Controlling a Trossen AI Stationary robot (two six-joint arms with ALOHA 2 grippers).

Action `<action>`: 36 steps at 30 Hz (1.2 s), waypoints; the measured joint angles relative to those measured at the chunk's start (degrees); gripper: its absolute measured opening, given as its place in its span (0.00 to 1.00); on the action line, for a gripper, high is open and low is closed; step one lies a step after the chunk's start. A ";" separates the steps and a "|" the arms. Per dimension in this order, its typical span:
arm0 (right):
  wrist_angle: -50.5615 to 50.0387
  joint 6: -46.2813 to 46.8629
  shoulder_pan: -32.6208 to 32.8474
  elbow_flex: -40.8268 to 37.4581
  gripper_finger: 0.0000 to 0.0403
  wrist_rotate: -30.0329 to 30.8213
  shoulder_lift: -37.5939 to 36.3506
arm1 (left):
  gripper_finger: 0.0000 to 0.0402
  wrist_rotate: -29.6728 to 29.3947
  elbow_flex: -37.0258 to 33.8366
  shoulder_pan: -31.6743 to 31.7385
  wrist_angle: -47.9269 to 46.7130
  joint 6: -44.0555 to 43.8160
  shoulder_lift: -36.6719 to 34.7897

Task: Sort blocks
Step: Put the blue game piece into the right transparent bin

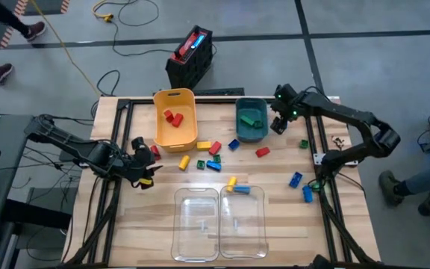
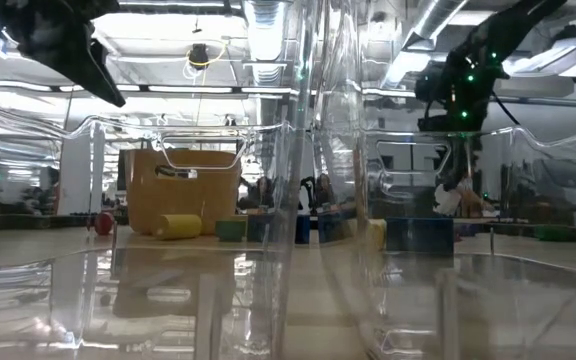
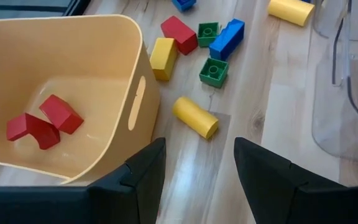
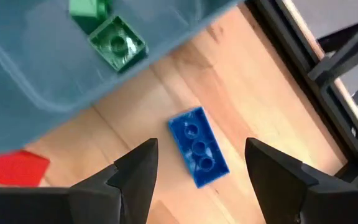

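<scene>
The left gripper [image 1: 146, 166] sits at nine o'clock of the table, fingers parted and empty. The right gripper [image 1: 277, 119] hovers at two o'clock, elbow bent back, fingers spread, empty.

Two red blocks [image 3: 42, 122] in yellow bin [image 3: 114, 43]; fingers [image 3: 143, 171] apart, empty

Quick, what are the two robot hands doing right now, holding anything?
Left hand: open, empty, beside the yellow bin.
Right hand: open, empty, above a blue block.
</scene>
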 joint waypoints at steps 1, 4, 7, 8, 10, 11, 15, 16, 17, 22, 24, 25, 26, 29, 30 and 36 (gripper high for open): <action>-0.01 -0.40 -0.52 -0.32 0.63 0.01 -0.07 | 0.46 0.00 0.00 -0.16 0.02 -0.31 0.00; 0.55 -0.90 -1.37 -1.32 0.63 0.02 -0.03 | 0.46 -0.75 -0.19 -0.98 0.18 -1.58 0.00; 0.51 -1.30 -2.03 -2.20 0.63 -0.01 -0.03 | 0.46 -3.10 -1.40 -2.02 1.31 -1.83 0.00; 0.45 -1.47 -2.10 -2.50 0.63 0.01 -0.03 | 0.46 -3.60 -1.91 -2.33 1.81 -1.85 0.00; 0.36 -1.92 -2.27 -2.65 0.63 0.01 0.23 | 0.46 -4.55 -3.32 -2.50 3.96 -1.36 0.00; 0.63 -2.07 -2.30 -2.63 0.63 0.01 0.57 | 0.46 -4.82 -4.00 -2.50 4.98 -0.92 0.00; 0.65 -3.43 -2.27 -2.63 0.63 0.01 2.91 | 0.46 -5.09 -5.11 -2.50 6.87 -0.43 0.02; 0.71 -3.88 -2.23 -2.63 0.63 0.01 3.82 | 0.46 -5.13 -5.11 -2.54 7.06 -0.47 0.02; 0.75 -4.34 -2.21 -2.63 0.63 0.01 4.82 | 0.46 -5.12 -5.11 -2.57 7.20 -0.50 0.02; -0.73 -6.52 -2.21 -1.69 0.63 1.50 9.34 | 0.46 -5.12 -5.11 -3.47 7.57 -1.29 0.02; -0.76 -7.15 -2.21 -1.11 0.63 1.57 9.65 | 0.46 -5.10 -5.11 -4.01 7.53 -1.97 0.02; -0.46 -7.81 -2.29 -0.93 0.64 1.59 9.67 | 0.46 -5.08 -5.11 -4.27 7.55 -2.15 0.02; -0.39 -8.47 -2.37 -0.63 0.64 1.59 9.68 | 0.46 -5.06 -5.11 -4.49 7.51 -2.22 0.02; -0.72 -10.48 -2.41 0.70 0.64 1.74 9.70 | 0.46 -4.95 -5.11 -4.58 7.51 -2.37 0.02; -0.80 -11.35 -2.53 1.04 0.64 1.90 9.70 | 0.46 -4.95 -5.11 -4.58 7.51 -2.43 0.02; -1.13 -17.61 -2.74 1.31 0.64 4.58 10.24 | 0.46 -4.79 -5.09 -4.58 7.46 -2.44 0.02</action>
